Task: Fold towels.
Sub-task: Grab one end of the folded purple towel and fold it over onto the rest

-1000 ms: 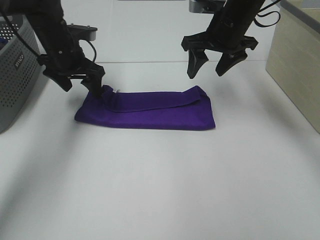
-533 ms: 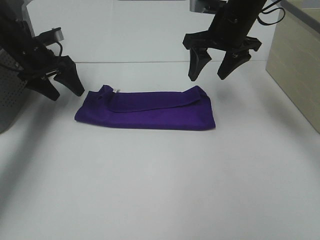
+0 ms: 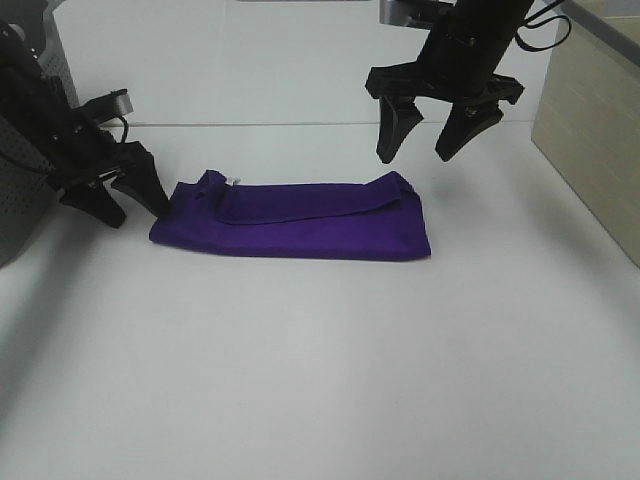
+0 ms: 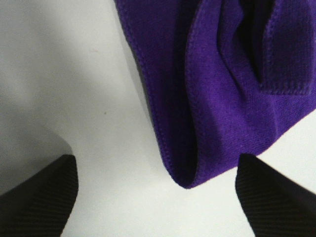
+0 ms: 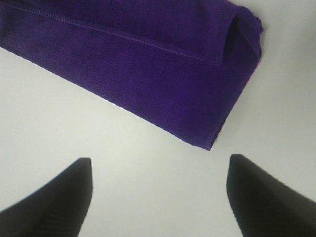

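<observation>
- I see the purple towel (image 3: 300, 228) lying on the white table (image 3: 320, 380), a bit toward the far side. It is folded into a long strip that runs from left to right.
- A thinner flap of the towel lies on top along the far edge. A small white tag (image 3: 235, 181) sticks out near the far left corner.
- My left gripper (image 3: 137, 212) is down low, just beside the left end of the towel. Its two fingers are spread apart and hold nothing.
- In my left wrist camera, a rounded folded end of the towel (image 4: 222, 98) sits in the gap ahead of the left gripper (image 4: 158, 195). The dark fingertips (image 4: 44, 197) do not touch the cloth there.
- My right gripper (image 3: 414, 155) hangs up in the air over the far right corner of the towel. Its fingers point down, are spread wide, and are empty.
- In my right wrist camera, I see a corner of the towel (image 5: 148, 64) with a stitched line along it. Bare table shows in front of the right gripper (image 5: 160, 197).
- A grey basket (image 3: 20, 200) with little holes stands at the left edge, behind my left arm.
- A tan box (image 3: 590, 130) stands at the right edge, well apart from the towel.
</observation>
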Motion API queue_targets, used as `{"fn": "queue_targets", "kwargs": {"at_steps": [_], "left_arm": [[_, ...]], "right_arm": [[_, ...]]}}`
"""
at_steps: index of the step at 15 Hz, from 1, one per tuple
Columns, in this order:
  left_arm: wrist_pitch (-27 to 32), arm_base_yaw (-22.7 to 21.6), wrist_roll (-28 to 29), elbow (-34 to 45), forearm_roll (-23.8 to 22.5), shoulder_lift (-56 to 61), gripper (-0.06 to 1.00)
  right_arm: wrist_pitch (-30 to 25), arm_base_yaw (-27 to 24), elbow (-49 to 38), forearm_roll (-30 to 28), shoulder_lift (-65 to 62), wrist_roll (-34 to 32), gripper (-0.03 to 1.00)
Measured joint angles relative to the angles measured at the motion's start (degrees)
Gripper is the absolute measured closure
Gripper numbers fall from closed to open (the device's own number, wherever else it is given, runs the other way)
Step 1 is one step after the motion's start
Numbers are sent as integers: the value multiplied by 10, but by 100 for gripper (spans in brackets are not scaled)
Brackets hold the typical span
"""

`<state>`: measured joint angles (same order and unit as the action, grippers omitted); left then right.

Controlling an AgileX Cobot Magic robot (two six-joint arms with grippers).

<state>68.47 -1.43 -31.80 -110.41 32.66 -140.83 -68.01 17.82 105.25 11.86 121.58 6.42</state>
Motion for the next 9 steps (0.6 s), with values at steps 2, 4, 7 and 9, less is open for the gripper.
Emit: {"fn": "queue_targets", "kwargs": {"at_steps": [2, 4, 7, 9], "left_arm": [[1, 0, -1, -3, 9, -5, 15], [1, 0, 0, -4, 10, -5, 15], [-18, 0, 39, -4, 16, -6, 15], [-21, 0, 54, -4, 26, -6, 15]], "right_arm": [[0, 0, 0, 0, 0, 0, 22], [0, 0, 0, 0, 0, -2, 22], [-3, 0, 0, 0, 0, -5, 22], [-5, 0, 0, 2, 0, -6, 22]]}}
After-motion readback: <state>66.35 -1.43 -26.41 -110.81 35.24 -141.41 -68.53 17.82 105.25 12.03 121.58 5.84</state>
